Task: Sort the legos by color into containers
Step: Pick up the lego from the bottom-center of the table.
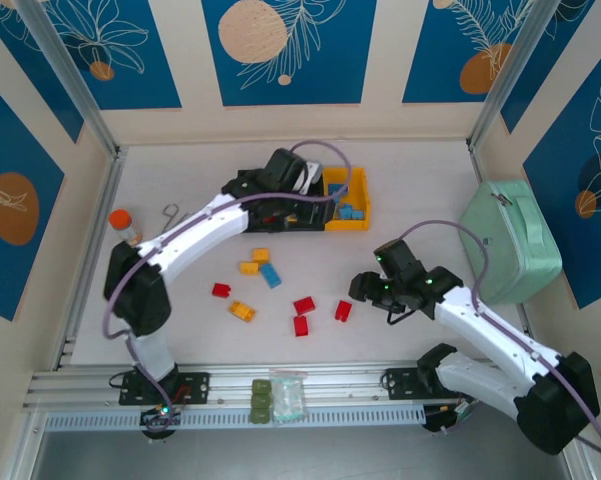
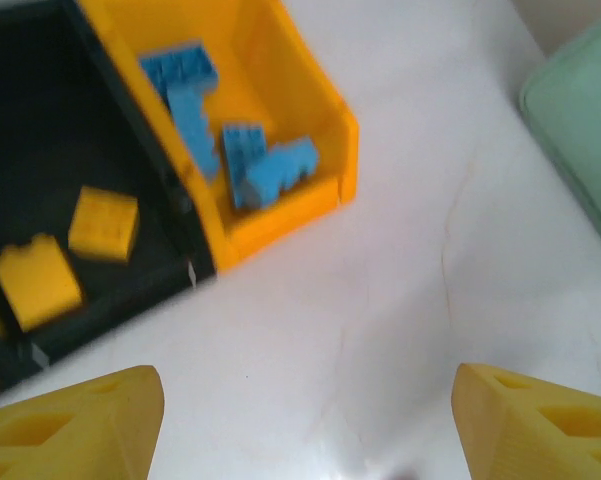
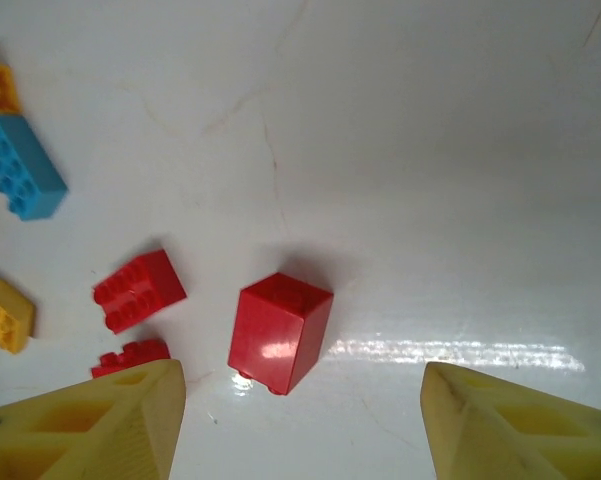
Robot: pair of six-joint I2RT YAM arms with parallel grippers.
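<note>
Three joined containers stand at the back: two black ones (image 1: 280, 212) and a yellow one (image 1: 347, 200). The yellow bin (image 2: 280, 120) holds several blue legos (image 2: 250, 160). The black bin (image 2: 70, 180) beside it holds yellow legos (image 2: 103, 222). My left gripper (image 2: 310, 420) is open and empty, over bare table by the yellow bin's corner; from above it (image 1: 310, 197) sits by the bins. More red, yellow and blue legos lie loose mid-table (image 1: 270, 275). My right gripper (image 3: 305, 400) is open just above a red lego (image 3: 280, 332) lying on its side (image 1: 343, 310).
A mint-green case (image 1: 510, 240) lies at the right, with its edge (image 2: 580, 110) in the left wrist view. An orange-capped bottle (image 1: 125, 225) stands at the left. Olive blocks with a clear bag (image 1: 275, 400) rest on the front rail. Two red legos (image 3: 138, 290) lie left of the right gripper.
</note>
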